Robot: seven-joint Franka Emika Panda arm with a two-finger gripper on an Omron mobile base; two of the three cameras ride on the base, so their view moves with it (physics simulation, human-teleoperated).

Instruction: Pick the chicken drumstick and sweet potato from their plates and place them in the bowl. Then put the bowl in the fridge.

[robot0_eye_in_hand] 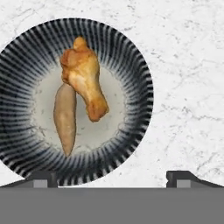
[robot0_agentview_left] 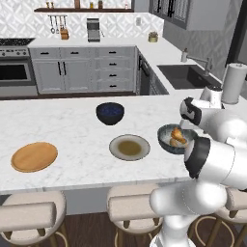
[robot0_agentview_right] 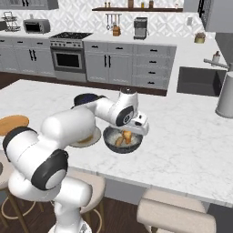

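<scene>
place: home kitchen | cues: oven (robot0_agentview_left: 14, 72), sink (robot0_agentview_left: 185, 75), marble island counter (robot0_agentview_left: 62, 125), stools (robot0_agentview_left: 31, 212)

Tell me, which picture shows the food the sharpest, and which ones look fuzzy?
Hand view: sharpest, the chicken drumstick and sweet potato show crisp edges inside the bowl, with even light and no glare. Left base view: the food is a small soft orange blur. Right base view: also small and fuzzy, partly behind the gripper.
</scene>
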